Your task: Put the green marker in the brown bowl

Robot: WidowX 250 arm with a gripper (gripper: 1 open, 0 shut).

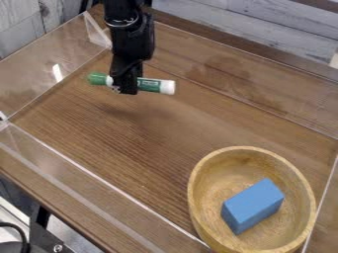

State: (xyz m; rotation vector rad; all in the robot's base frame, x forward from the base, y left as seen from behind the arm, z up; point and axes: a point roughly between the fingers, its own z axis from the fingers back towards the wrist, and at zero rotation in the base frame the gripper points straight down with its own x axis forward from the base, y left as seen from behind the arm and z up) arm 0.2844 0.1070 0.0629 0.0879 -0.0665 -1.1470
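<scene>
So over on the left, toward the far side of the table (pixel 126 148), you've got the marker (pixel 152 86) lying crosswise, green end pointing left and white barrel sticking out right. The pincer (pixel 128 87) is right on its middle, coming down from the arm (pixel 128 25), and from what I can see it's closed around the marker, fingers across the barrel. Can't really tell if the marker is off the wood or just touching it, so I won't swear the lift has started. Then it's a good stretch of bare wood going right and toward the camera, and down in the near right corner sits the bowl (pixel 203 176), with a blue block (pixel 252 204) inside it. No marker in there yet. So I'd call it roughly the halfway mark: reaching and grabbing look done, the whole carry is left. What's left, IMO: get it properly up, swing it over to the right, clear the rim, let go. The block takes up part of the bowl, so I'd aim for the free side next to it.
</scene>
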